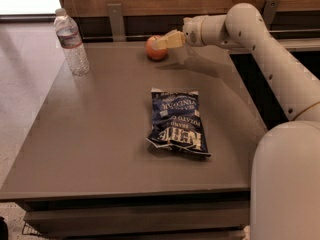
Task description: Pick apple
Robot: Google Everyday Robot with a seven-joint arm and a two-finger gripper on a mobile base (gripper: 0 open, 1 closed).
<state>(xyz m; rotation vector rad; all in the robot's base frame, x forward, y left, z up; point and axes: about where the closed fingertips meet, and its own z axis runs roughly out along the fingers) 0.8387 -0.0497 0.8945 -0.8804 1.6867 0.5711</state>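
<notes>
A dark blue chip bag lies flat near the middle of a grey-brown table. Its printing is upside down from this view. The large white word reads "Kettle", and among the smaller white lines above it one appears to say "vinegar". The rest of the lettering is too small to read. The bag looks sealed and a little crumpled, so its contents are hidden.

A clear plastic water bottle stands upright near the table's far left corner, with a white cap on. A pale label band wraps its middle, but no writing on it can be read. How full it is cannot be made out.

The apple sits at the far edge of the table, well apart from the bottle and the bag. It is small, round and red-orange.

A cream-coloured robot arm reaches in from the right. Its pale yellow gripper is level with the apple's upper right side and overlaps it, hiding part of the fruit. The gripper is spread, but whether it has hold of the apple cannot be told.

The arm's lower segment and rounded body fill the lower right corner and are cut off by the frame. They cover the table's near right corner. Behind the table runs a wooden panel with two metal brackets.
</notes>
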